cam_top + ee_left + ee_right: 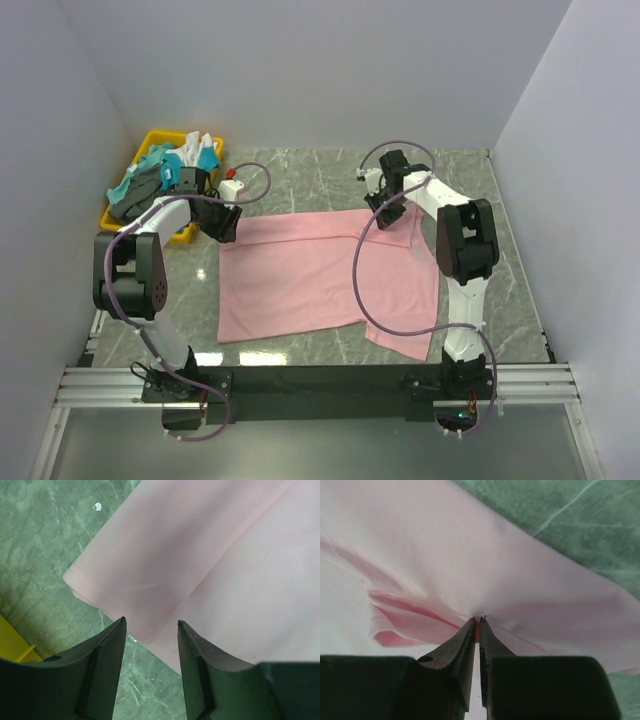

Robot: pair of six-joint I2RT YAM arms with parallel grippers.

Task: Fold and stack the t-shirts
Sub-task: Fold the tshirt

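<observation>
A light pink t-shirt point(300, 280) lies spread flat on the green marbled table. My left gripper point(226, 226) hovers at its far-left corner, jaws open. In the left wrist view the fingertips straddle the hem of the pink t-shirt point(200, 555) and nothing is pinched between them at my left gripper point(151, 625). My right gripper point(386, 214) is at the shirt's far-right edge. There my right gripper point(479, 620) is shut on a bunched fold of the pink t-shirt point(470, 555). More t-shirts are piled in the bin: teal point(207, 156), dark grey point(140, 190) and white point(191, 147).
The yellow plastic bin point(152, 138) stands at the far left, and its corner point(12, 647) shows in the left wrist view. A small white box point(233, 187) sits on my left gripper, beside the bin. The right arm's purple cable point(357, 270) trails across the pink shirt.
</observation>
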